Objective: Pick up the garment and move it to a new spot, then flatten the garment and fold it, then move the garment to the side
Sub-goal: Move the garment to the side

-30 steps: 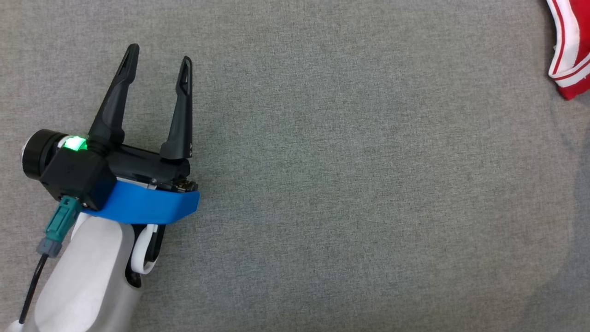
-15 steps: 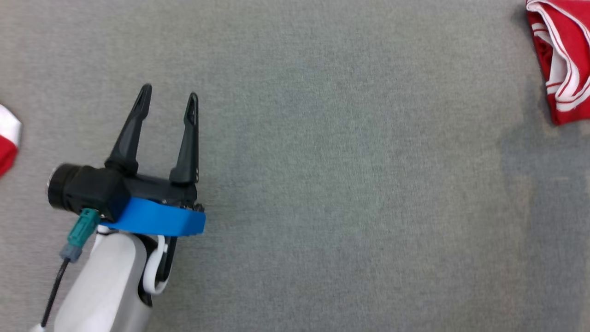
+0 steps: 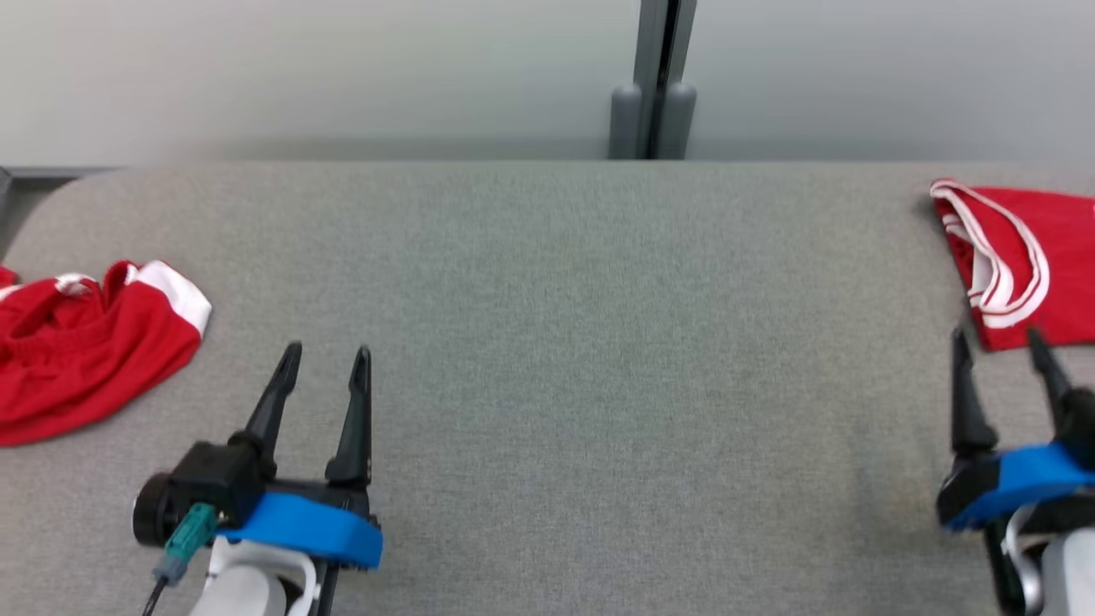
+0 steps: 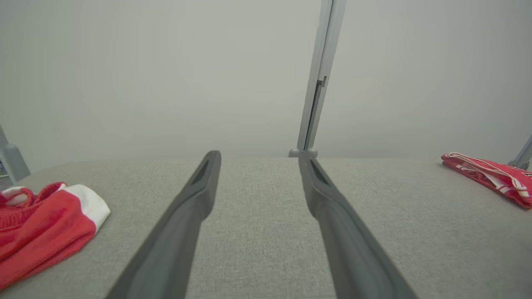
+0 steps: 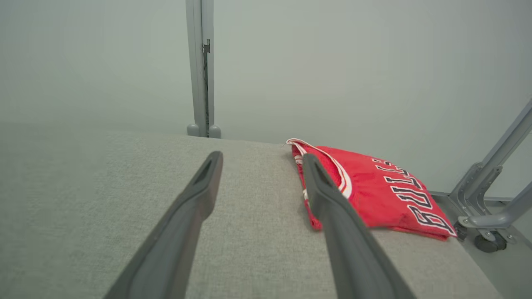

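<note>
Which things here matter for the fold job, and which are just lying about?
Job: crumpled red garment; left hand and right hand, both open; grey table.
Lying about: folded red jersey, apparently done; grey post; wheeled frame.

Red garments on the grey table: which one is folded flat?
The red jersey with BULLS lettering at the right end; the red garment with a white cuff at the left lies crumpled.

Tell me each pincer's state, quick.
Left pincer: open, holding nothing.
Right pincer: open, holding nothing.
</note>
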